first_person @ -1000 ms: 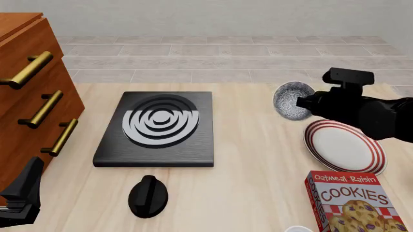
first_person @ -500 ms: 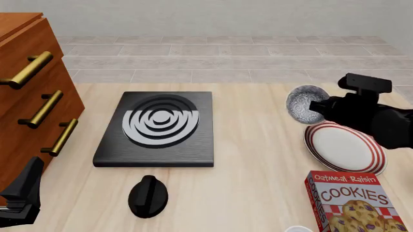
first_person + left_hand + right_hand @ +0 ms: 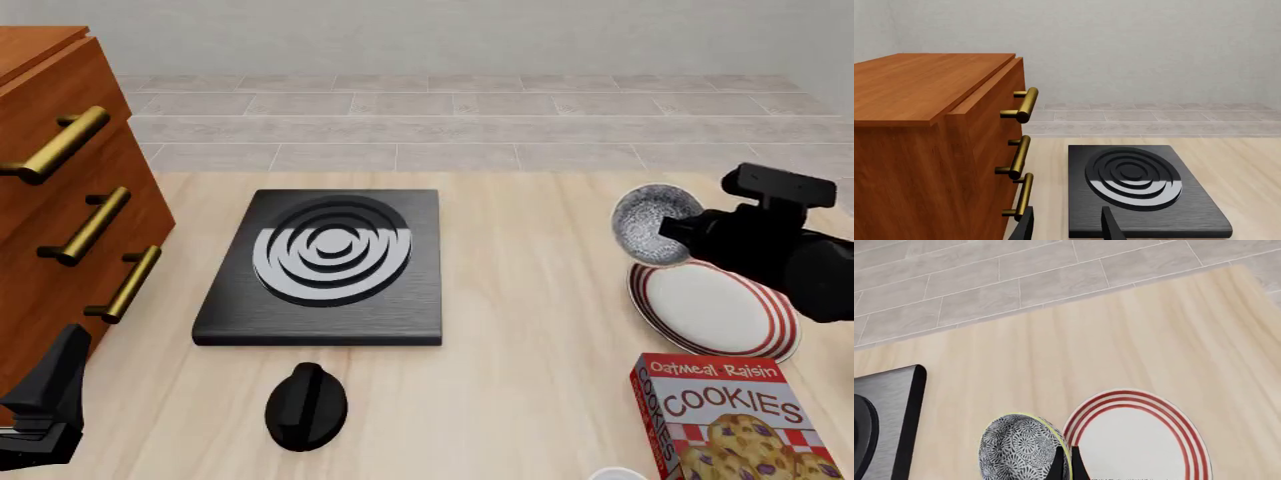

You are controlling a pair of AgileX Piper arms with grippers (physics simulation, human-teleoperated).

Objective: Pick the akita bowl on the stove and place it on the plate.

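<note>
The akita bowl [image 3: 650, 222], speckled grey-white inside, hangs tilted in the air over the far left rim of the plate [image 3: 717, 308]. My right gripper [image 3: 677, 233] is shut on the bowl's rim. In the right wrist view the bowl [image 3: 1021, 449] sits just beside the red-striped plate [image 3: 1142, 442], with the thin fingers [image 3: 1059, 462] pinching its edge. The stove [image 3: 328, 264] lies bare at centre left. My left gripper [image 3: 51, 392] rests low at the near left, open, with nothing between its fingers [image 3: 1109, 227]; the stove [image 3: 1141, 186] lies ahead of it.
A wooden drawer cabinet [image 3: 64, 200] with brass handles stands at the left. A black round knob [image 3: 307, 405] lies in front of the stove. A cookies box [image 3: 734, 422] stands just in front of the plate, with a small white object [image 3: 619, 473] beside it.
My right gripper has carried the bowl rightward and a little nearer, from left of the plate to over its far left rim. The left arm has not moved.
</note>
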